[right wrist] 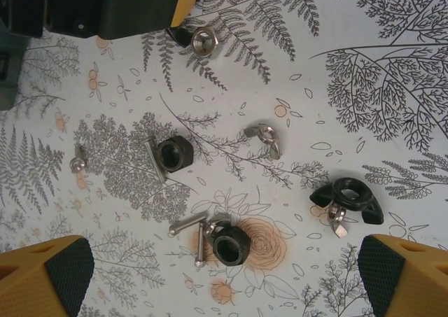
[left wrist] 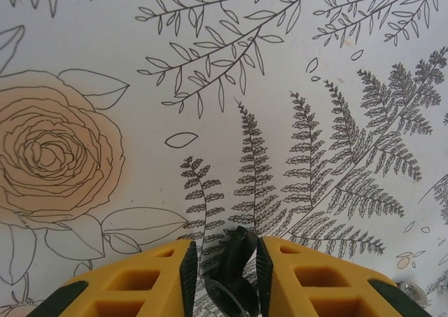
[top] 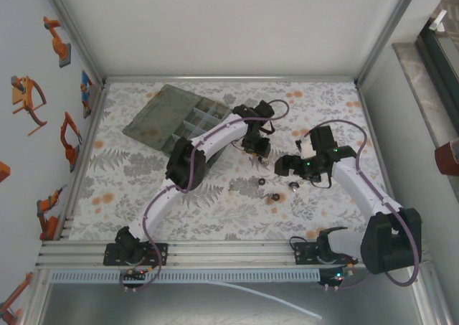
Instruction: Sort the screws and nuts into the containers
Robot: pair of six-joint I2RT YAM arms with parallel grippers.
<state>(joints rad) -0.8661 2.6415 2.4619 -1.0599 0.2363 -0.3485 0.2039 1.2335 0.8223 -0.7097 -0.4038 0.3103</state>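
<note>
left tool [left wrist: 225, 250]: nearly closed, pinching dark nut [left wrist: 232, 278]
containers [top: 195, 120]: just beside left tool, on its left
right tool [right wrist: 224, 268]: wide open, empty

Robotics lab test cell: aluminium frame [top: 229, 255] round the table, plain white panel walls [top: 229, 24], floral cloth [top: 129, 167] as work surface, orange robot-arm pictures [top: 29, 99] stuck on the left wall.
</note>
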